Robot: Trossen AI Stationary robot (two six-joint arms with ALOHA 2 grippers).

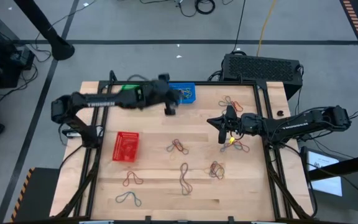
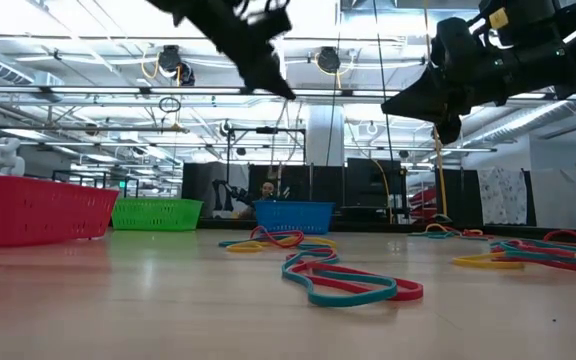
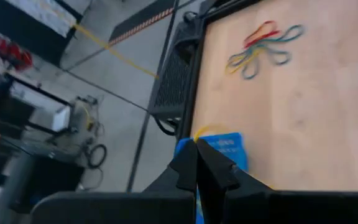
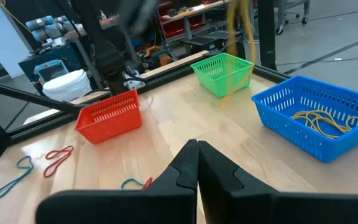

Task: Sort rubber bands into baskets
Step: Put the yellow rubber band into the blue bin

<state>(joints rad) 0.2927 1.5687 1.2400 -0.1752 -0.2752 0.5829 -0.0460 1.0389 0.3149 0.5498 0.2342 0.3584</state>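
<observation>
- the left gripper (image 1: 169,107) hangs by the blue basket (image 1: 183,93) at the table's (image 1: 154,186) far edge. its fingers are pressed together on a yellow band (image 3: 211,130).
- it should get right over the basket, then let go.
- the right gripper (image 1: 224,132) is closed on nothing i can see, above bands (image 1: 237,145) near the right edge.

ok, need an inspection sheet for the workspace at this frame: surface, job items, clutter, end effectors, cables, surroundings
Surface: wooden table, dark frame.
Job's things: red basket; green basket; blue basket holding yellow bands; rubber band clusters scattered on the wood.
Clutter: nothing seen.
End effectors: left end effector shut on a yellow rubber band by the blue basket; right end effector shut, raised over right-side bands.
Cables: loose on the floor.
Surroundings: black box behind table.
</observation>
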